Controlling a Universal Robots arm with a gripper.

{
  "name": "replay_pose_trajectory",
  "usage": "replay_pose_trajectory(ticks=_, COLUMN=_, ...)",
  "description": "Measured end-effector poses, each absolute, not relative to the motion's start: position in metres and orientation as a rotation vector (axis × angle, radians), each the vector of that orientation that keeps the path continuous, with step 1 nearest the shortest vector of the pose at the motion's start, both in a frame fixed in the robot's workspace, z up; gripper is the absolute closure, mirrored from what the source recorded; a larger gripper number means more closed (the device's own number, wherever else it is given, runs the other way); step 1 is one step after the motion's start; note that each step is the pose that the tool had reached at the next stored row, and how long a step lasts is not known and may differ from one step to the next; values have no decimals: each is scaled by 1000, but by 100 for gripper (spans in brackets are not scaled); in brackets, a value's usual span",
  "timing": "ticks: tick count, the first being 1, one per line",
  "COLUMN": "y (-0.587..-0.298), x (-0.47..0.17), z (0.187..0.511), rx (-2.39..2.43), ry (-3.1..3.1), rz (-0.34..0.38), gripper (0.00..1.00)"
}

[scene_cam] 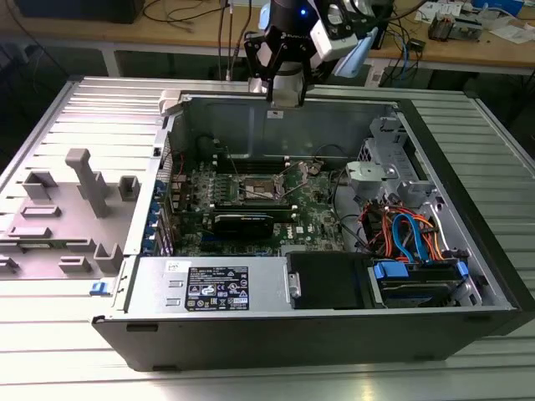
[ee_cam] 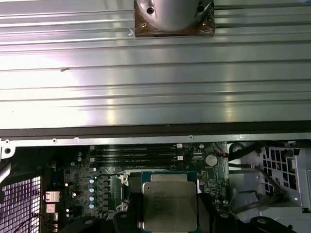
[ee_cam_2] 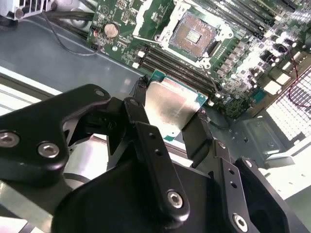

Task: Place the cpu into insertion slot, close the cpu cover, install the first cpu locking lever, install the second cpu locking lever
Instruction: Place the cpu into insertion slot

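Electronics lab, wooden workbench (scene_cam: 84,32) strewn with cables (scene_cam: 171,12), open computer case (scene_cam: 292,334) on ribbed aluminium table (scene_cam: 50,109)

You have a ribbed metal surface (scene_cam: 50,363) carrying the open computer case (scene_cam: 292,338) (side panel off) and, beside it, grey plastic holders (scene_cam: 88,180).

- The gripper (ee_cam_2: 170,109) is matte black throughout, built of flat link bars (ee_cam_2: 158,165) with rounded ends.
- Behind the gripper's tips, silver round-headed screws (ee_cam_2: 175,199) mark the link joints, and small paired holes run along the bars.
- Its fingers (ee_cam_2: 197,138) are narrow, flat black plates.
- In the exterior view, above the gripper, a wrist ring (scene_cam: 294,12) glows blue and a white-and-grey housing (scene_cam: 334,33) juts out.
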State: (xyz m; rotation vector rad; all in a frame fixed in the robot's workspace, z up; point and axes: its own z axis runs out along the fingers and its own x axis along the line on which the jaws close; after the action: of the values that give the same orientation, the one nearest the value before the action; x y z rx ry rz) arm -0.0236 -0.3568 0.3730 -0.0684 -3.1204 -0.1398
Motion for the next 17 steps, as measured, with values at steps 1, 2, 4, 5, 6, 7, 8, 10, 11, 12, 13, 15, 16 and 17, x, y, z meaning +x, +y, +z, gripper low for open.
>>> replay_pose_trajectory(ticks=1, y=-357, x=-24, z=373, rx=-98, ry=-3120, rz=-139, gripper=46)
replay_pose_trajectory(ticks=2, y=-357, x=-24, z=372, rx=-123, ry=-3120, rz=-140, gripper=46)
replay_pose_trajectory(ticks=4, y=-357, x=-24, z=371, rx=-190, ry=-3119, rz=-140, gripper=46)
replay_pose_trajectory(ticks=5, y=-357, x=-24, z=371, rx=-190, ry=-3119, rz=-140, gripper=46)
replay_pose_trajectory(ticks=6, y=-357, x=-24, z=371, rx=-190, ry=-3119, rz=-140, gripper=46)
replay_pose_trajectory(ticks=7, y=-357, x=-24, z=371, rx=-190, ry=-3119, rz=-140, gripper=46)
replay_pose_trajectory(ticks=8, y=-357, x=-24, z=371, rx=-190, ry=-3119, rz=-140, gripper=46)
replay_pose_trajectory(ticks=10, y=-357, x=-24, z=371, rx=-190, ry=-3119, rz=-140, gripper=46)
replay_pose_trajectory(ticks=11, y=-357, x=-24, z=371, rx=-192, ry=-3119, rz=-139, gripper=46)
replay_pose_trajectory(ticks=12, y=-357, x=-24, z=371, rx=-195, ry=-3119, rz=-139, gripper=46)
replay_pose_trajectory(ticks=13, y=-357, x=-24, z=371, rx=-202, ry=-3118, rz=-139, gripper=46)
replay_pose_trajectory(ticks=15, y=-357, x=-24, z=371, rx=-244, ry=-3117, rz=-138, gripper=46)
replay_pose_trajectory(ticks=16, y=-357, x=-24, z=370, rx=-260, ry=-3116, rz=-138, gripper=46)
replay_pose_trajectory(ticks=17, y=-357, x=-24, z=370, rx=-279, ry=-3115, rz=-137, gripper=46)
